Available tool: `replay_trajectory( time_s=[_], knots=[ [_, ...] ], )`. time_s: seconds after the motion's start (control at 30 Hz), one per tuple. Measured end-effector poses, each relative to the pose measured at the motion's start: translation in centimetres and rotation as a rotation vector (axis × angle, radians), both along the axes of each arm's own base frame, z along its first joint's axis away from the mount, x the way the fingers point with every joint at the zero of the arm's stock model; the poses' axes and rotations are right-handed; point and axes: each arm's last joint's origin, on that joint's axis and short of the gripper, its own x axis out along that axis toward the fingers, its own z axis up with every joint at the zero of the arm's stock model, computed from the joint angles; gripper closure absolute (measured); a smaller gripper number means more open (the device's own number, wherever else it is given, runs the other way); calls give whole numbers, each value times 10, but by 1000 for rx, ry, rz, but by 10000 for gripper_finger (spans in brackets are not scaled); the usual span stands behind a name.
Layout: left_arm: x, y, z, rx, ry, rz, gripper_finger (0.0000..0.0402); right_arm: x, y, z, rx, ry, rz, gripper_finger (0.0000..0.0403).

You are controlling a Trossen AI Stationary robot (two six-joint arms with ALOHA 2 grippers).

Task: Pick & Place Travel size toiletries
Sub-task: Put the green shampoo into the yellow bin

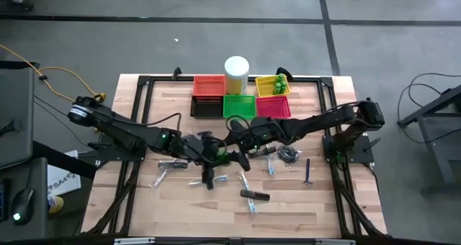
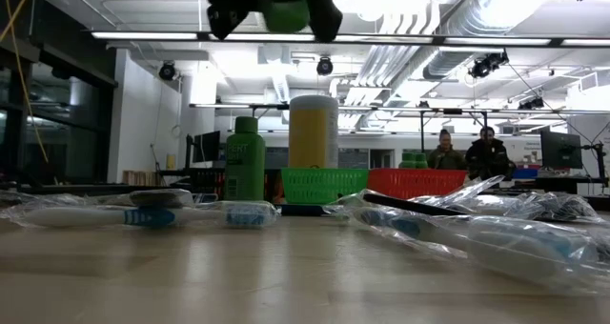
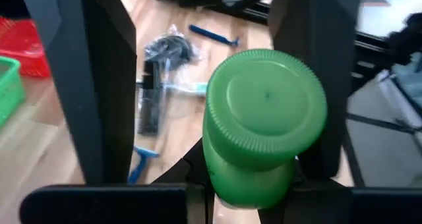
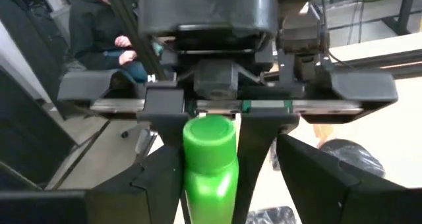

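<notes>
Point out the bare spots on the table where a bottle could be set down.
Free: bare wood at the table's left front corner, and the right front corner beyond the razor. Crowded: the middle, where both arms meet amid wrapped toothbrushes, and the back row of baskets.

You have two robot arms, one left arm (image 1: 122,133) and one right arm (image 1: 324,122).

On the table (image 1: 324,209) you can count five little baskets: one orange basket (image 1: 208,86), one yellow basket (image 1: 263,91), one green basket (image 1: 239,105), one pink basket (image 1: 274,107) and one black basket (image 1: 206,109).

There is one tall white cylinder (image 1: 237,73).

One green bottle (image 3: 264,125) is up in the air. A few more green bottles (image 1: 278,82) sit in the yellow basket, too small to count.

You can see at least two blue razors (image 3: 211,34), one dark coiled bundle (image 1: 289,155) and one black stick (image 1: 255,194).

About four wrapped toothbrushes (image 1: 167,166) lie there.

Two people (image 2: 488,154) are far behind.
</notes>
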Motion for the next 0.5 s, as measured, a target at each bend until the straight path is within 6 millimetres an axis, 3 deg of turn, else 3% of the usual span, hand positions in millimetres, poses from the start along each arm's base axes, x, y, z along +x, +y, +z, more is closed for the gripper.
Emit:
replay_trajectory(
  time_s=[0.33, 0.5],
  knots=[
    [10, 4, 9, 35, 18, 18, 341, -8, 5, 3, 5, 60, 47, 177],
    [10, 5, 10, 20, 22, 14, 341, -9, 7, 5, 3, 47, 41, 206]
  ],
)
